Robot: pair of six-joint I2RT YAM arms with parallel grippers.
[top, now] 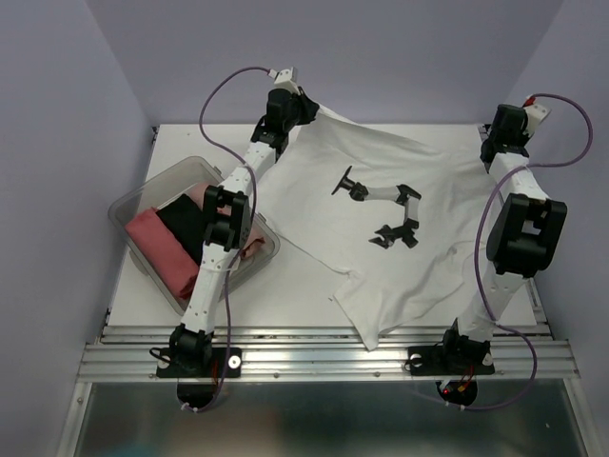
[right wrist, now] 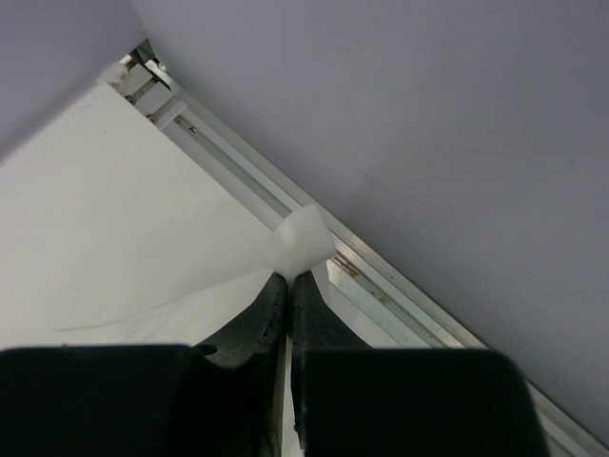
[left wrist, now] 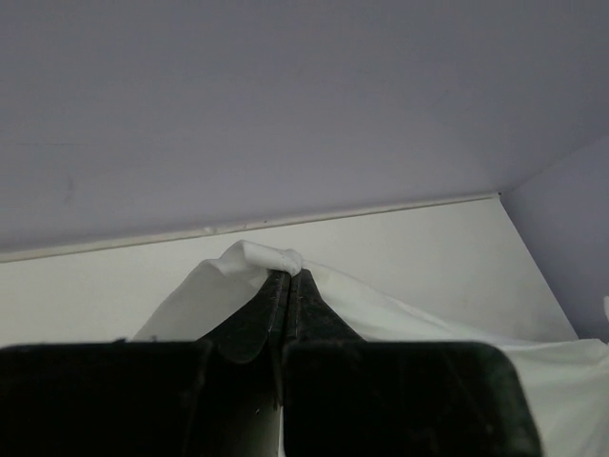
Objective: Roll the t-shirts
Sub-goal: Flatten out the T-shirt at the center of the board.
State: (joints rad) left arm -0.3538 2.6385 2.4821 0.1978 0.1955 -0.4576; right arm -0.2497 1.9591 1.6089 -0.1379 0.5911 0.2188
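White t-shirt (top: 314, 219) lies mostly flat on the worktop (top: 133, 305), dark print (top: 381, 205) facing up. It spreads from the two hands back towards the arm bases.

Left hand (left wrist: 287, 281): fingers pressed together, pinching a small bunch of white cloth at the tips. Right hand (right wrist: 288, 284): same, nipping a folded corner of cloth. Far edge of the shirt runs between the two hands, lifted off the worktop at both pinches.

Which edge is held, probably the hem, but the overhead view is too coarse to say.

Off to the outer side of the left hand, nearer the bases: clear tub (top: 152, 181) with a pink shirt (top: 157, 243) and a black shirt (top: 186, 224) inside, not yet rolled.

Step in hand, as I judge it: squaring and flattening the shirt before rolling.

To do it well:
- move both hands together, level, so the held edge is straight
- pull only until wrinkles near the print flatten
- lay the edge down before releasing
- cloth is thin; a thin pinch may slip, so go slowly
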